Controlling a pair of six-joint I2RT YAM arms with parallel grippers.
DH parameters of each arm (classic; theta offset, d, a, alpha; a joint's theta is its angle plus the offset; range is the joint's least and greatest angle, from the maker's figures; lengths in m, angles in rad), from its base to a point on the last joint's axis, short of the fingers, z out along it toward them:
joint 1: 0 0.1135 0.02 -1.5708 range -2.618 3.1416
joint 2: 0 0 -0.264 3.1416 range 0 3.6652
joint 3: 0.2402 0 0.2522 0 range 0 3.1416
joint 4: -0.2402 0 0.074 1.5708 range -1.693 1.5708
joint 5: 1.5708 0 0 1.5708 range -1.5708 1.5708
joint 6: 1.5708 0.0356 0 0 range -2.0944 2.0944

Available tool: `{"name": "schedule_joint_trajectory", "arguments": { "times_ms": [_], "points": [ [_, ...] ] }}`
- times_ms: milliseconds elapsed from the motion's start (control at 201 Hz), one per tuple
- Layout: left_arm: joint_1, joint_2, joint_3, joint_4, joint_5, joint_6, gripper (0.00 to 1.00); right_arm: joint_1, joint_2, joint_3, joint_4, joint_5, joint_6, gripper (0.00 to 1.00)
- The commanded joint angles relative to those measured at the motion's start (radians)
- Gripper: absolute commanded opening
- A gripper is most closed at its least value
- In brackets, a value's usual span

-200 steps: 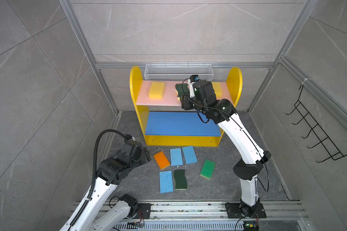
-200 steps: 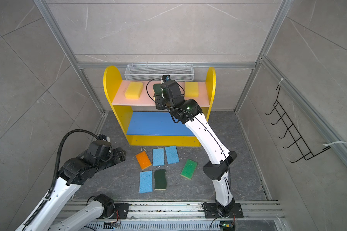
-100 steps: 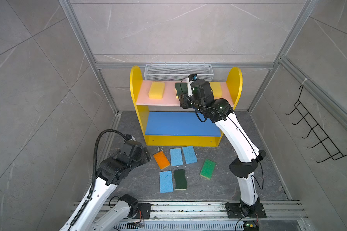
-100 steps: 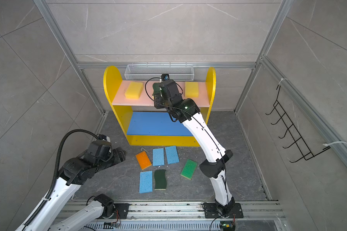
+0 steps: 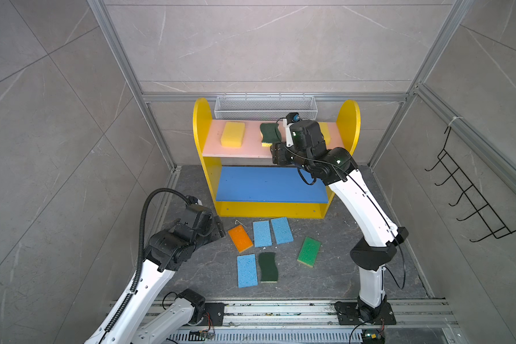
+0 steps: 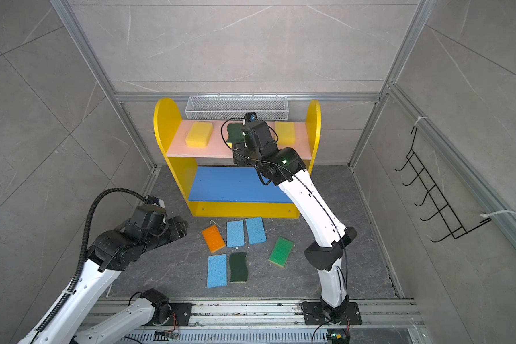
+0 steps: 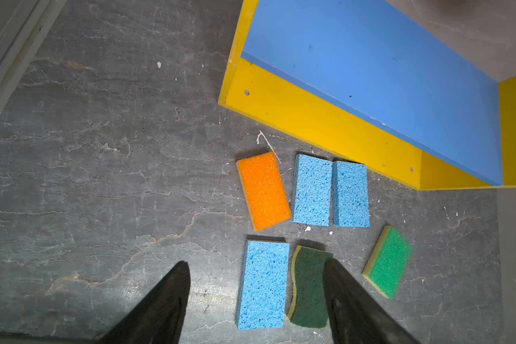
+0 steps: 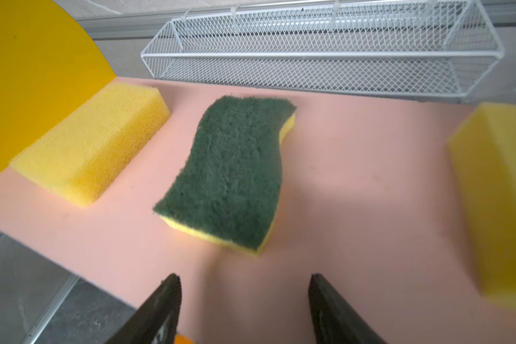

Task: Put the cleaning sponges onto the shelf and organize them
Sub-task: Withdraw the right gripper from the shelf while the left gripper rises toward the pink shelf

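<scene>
The shelf stands at the back. Its pink upper board holds a yellow sponge, a dark-green scourer lying flat, and a second yellow sponge. My right gripper is open and empty at the board's front edge, just short of the scourer. The blue lower board is bare. On the floor lie an orange sponge, three light-blue sponges, a second dark-green scourer and a bright-green sponge. My left gripper hovers open above the floor, left of them.
A white wire mesh basket hangs on the back wall right behind the shelf. A black wire hook rack is on the right wall. Metal frame posts stand at the back corners and a rail runs along the front.
My right gripper has opened, left the dark-green scourer on the pink board and drawn back toward the board's front edge. The left arm has stayed put.
</scene>
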Motion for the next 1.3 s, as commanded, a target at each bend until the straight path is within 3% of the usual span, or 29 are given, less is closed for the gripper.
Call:
{"name": "schedule_joint_trajectory", "arguments": {
  "times_ms": [0,314,498,652,906,1120,1299],
  "points": [
    [0.003,0.015,0.086,-0.025,-0.013,0.047,0.72,0.006,-0.129,-0.077,-0.01,-0.025,0.006,0.73],
    [-0.024,0.16,0.39,-0.104,-0.01,0.154,0.71,0.004,-0.386,-0.251,-0.019,-0.024,-0.079,0.76],
    [-0.065,0.292,0.642,-0.145,-0.005,0.229,0.71,-0.001,-0.552,-0.461,-0.025,-0.004,-0.107,0.8],
    [-0.122,0.451,0.896,-0.179,-0.014,0.297,0.7,-0.019,-0.676,-0.643,-0.033,0.02,-0.101,0.8],
    [-0.212,0.74,1.281,-0.162,-0.041,0.413,0.7,-0.047,-0.834,-0.932,-0.046,-0.058,-0.024,0.78],
    [-0.211,0.849,1.342,-0.01,-0.06,0.474,0.72,-0.05,-0.91,-1.087,-0.061,-0.164,0.049,0.77],
    [-0.194,0.918,1.358,0.078,-0.05,0.458,0.73,-0.05,-0.956,-1.157,-0.063,-0.203,0.076,0.76]
  ]
}}
